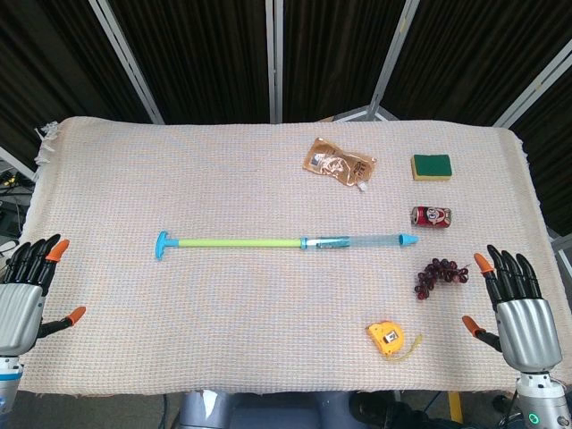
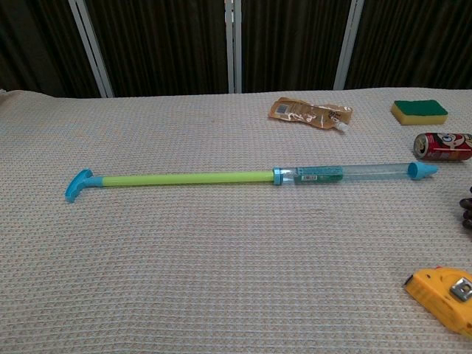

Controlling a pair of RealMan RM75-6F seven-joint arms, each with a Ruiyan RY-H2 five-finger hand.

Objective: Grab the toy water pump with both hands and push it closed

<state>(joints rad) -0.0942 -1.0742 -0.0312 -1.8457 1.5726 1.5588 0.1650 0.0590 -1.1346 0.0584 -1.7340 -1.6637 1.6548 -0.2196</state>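
Observation:
The toy water pump (image 1: pixel 286 241) lies across the middle of the table, pulled out long. Its blue T-handle (image 1: pixel 162 244) is at the left, then a yellow-green rod (image 1: pixel 237 241), then a clear barrel (image 1: pixel 357 240) ending in a blue nozzle (image 1: pixel 409 239). The chest view shows the same pump (image 2: pixel 251 176) lengthwise. My left hand (image 1: pixel 25 295) is held above the table's left edge, fingers spread, holding nothing, well left of the handle. At the right edge my right hand (image 1: pixel 514 304) is spread and empty too, below and right of the nozzle. Neither hand appears in the chest view.
A brown snack pouch (image 1: pixel 338 164) and a green-yellow sponge (image 1: pixel 431 166) lie at the back right. A red can (image 1: pixel 431 216) lies just beyond the nozzle. Dark grapes (image 1: pixel 438 274) and a yellow tape measure (image 1: pixel 389 338) sit between the pump and my right hand.

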